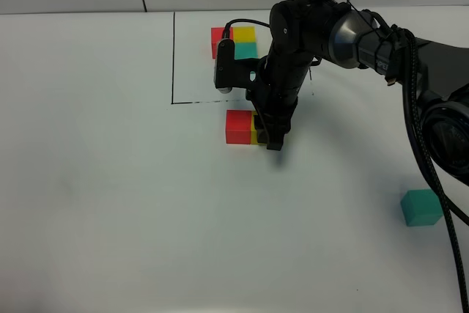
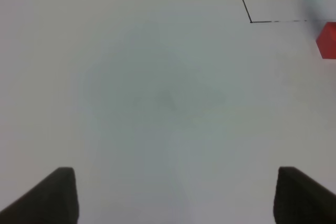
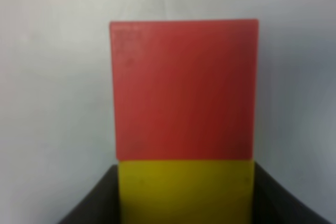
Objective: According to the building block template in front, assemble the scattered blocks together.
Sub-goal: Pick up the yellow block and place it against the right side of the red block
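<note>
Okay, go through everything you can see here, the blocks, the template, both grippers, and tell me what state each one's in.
template, three cubes joined, inside the black outline.
red block, flat on the table, touching the yellow block.
yellow block, against the red block, between the fingers of the right gripper.
teal block, alone, apart from the others, not joined.
right gripper, shut on the yellow block.
left gripper, open, holding nothing.

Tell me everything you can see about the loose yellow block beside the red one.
The yellow block is a plain matte cube. It sits on the white table just outside the drawn frame, one face flush against the red block, the dark jaws of the right gripper shut on two opposite sides.
</note>
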Robot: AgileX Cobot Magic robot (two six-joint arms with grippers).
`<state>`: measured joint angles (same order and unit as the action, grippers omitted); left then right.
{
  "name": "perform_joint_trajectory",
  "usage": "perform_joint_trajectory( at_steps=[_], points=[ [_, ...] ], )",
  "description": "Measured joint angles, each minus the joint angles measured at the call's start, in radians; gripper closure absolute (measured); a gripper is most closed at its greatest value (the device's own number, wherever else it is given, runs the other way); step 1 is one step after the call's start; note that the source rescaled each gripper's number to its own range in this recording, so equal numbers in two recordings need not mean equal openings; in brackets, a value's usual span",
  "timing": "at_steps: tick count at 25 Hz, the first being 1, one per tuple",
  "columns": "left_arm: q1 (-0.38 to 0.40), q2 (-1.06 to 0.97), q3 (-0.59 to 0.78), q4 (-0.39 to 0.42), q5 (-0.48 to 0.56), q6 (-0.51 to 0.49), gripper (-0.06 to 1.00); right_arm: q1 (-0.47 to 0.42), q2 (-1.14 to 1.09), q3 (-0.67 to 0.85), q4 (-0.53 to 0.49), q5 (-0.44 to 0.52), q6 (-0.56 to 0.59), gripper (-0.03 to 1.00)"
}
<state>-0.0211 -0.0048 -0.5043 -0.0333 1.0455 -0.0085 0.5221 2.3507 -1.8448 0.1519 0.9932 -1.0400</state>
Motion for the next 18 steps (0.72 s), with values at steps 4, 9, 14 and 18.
perform_joint_trajectory(
  at_steps=[4, 9, 14, 18],
  points=[
    [0.0, 0.0, 0.0, 0.0, 0.0, 0.0, 0.01, 0.0, 0.0, 0.0, -0.001, 0.0, 0.0, 0.97],
    [0.0, 0.0, 0.0, 0.0, 0.0, 0.0, 0.01, 0.001, 0.0, 0.0, -0.008, 0.002, -0.021, 0.97],
    [0.0, 0.0, 0.0, 0.0, 0.0, 0.0, 0.01, 0.004, 0.0, -0.001, -0.016, 0.006, -0.045, 0.97],
    [0.0, 0.0, 0.0, 0.0, 0.0, 0.0, 0.01, 0.004, 0.001, -0.001, -0.016, 0.008, -0.083, 0.97]
  ],
)
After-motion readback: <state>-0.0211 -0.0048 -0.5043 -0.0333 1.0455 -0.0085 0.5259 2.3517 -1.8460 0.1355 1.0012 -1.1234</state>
